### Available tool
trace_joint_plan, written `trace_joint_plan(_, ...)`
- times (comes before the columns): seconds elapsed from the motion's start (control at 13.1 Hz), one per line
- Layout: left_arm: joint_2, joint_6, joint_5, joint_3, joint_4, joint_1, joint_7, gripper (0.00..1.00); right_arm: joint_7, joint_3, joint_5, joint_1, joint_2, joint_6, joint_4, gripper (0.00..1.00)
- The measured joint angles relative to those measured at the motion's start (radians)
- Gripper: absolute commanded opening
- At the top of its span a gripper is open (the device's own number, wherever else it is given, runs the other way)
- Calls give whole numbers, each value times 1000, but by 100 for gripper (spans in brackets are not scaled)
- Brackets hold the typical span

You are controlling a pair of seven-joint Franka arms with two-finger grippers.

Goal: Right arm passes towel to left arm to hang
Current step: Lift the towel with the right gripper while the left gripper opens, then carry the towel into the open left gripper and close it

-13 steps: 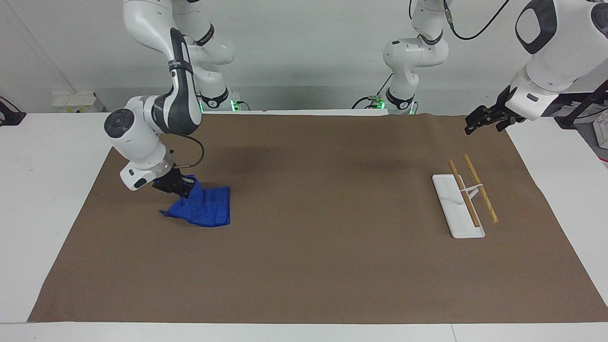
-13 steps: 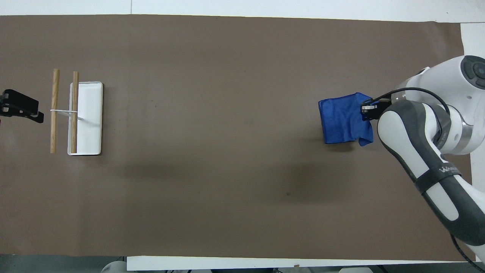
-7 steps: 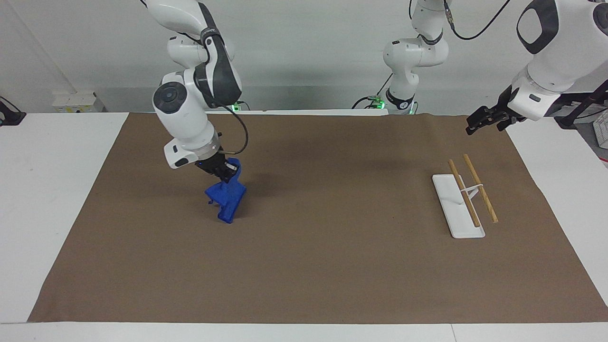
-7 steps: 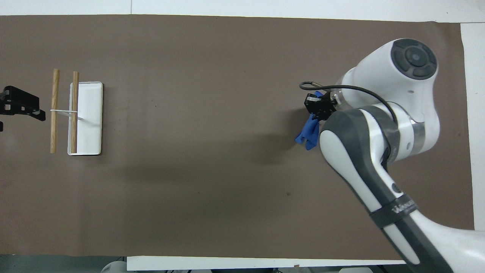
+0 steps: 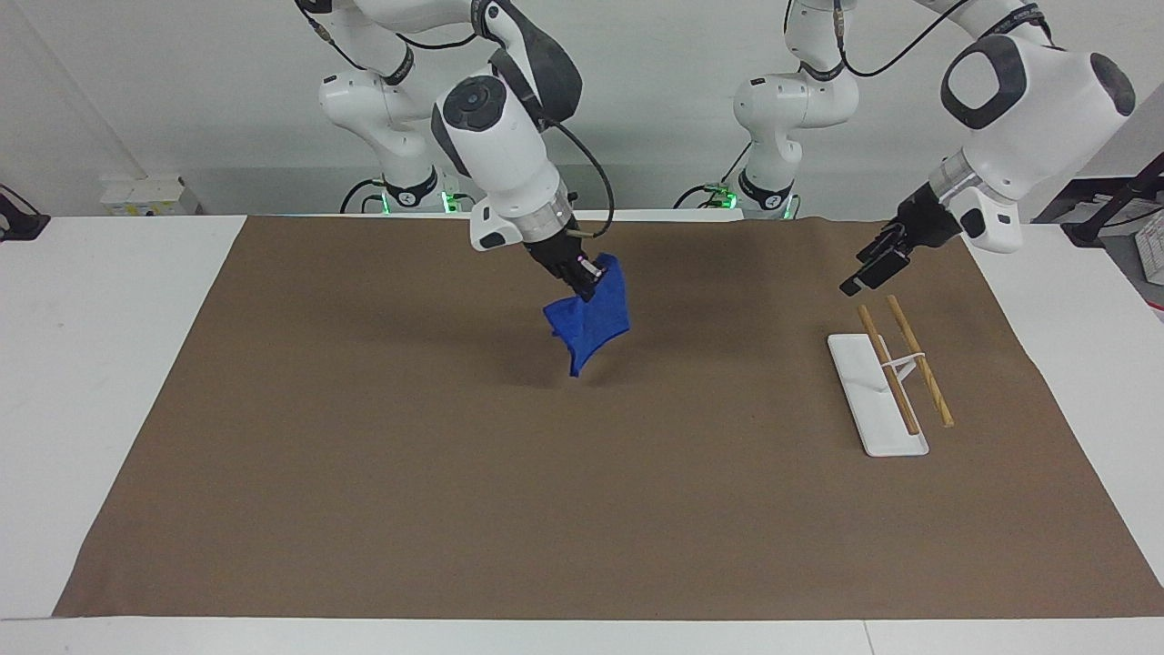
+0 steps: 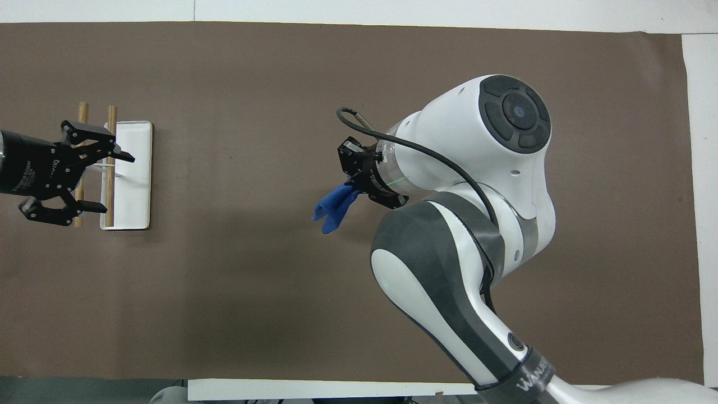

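Facing view: the right gripper (image 5: pixel 576 269) pinches the towel (image 5: pixel 593 318) by its upper edge, up in the air over the middle of the brown mat (image 5: pixel 364 473). The cloth droops toward 6 o'clock in loose folds; it looks light and limp, so the free lower corner seems the safest hold for a handover. The left gripper (image 5: pixel 871 271) hangs at 3 o'clock of the towel, over the rack (image 5: pixel 887 382), its fingers unreadable here.

Overhead view: the left gripper (image 6: pixel 100 180) is spread wide over the rack (image 6: pixel 134 174). The right arm (image 6: pixel 449 224) covers most of the towel (image 6: pixel 335 205); its loop is hidden.
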Motion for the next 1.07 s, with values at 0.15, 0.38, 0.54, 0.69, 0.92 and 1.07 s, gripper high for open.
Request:
trace_joint_plan(0.15, -23, 81, -129, -4, -76, -4, -170, 100, 93, 40, 50, 25, 21, 134, 6, 0)
trace_joint_plan(0.38, -26, 129, -215, -4, -112, -10, -365, 100, 274, 115, 57, 58, 65, 303, 47, 0)
trace_joint_plan(0.54, -33, 141, -237, -5, -125, -27, -431, 100, 367, 136, 57, 81, 94, 391, 86, 0)
trace_joint_plan(0.69, -50, 166, -246, -6, -158, -40, -448, 100, 425, 165, 57, 85, 120, 469, 106, 0)
trace_joint_plan(0.92, -75, 230, -265, -7, -209, -70, -453, 92, 488, 202, 57, 87, 149, 555, 120, 0)
trace_joint_plan(1.07, -79, 246, -269, -7, -218, -80, -458, 70, 507, 213, 57, 87, 157, 578, 125, 0)
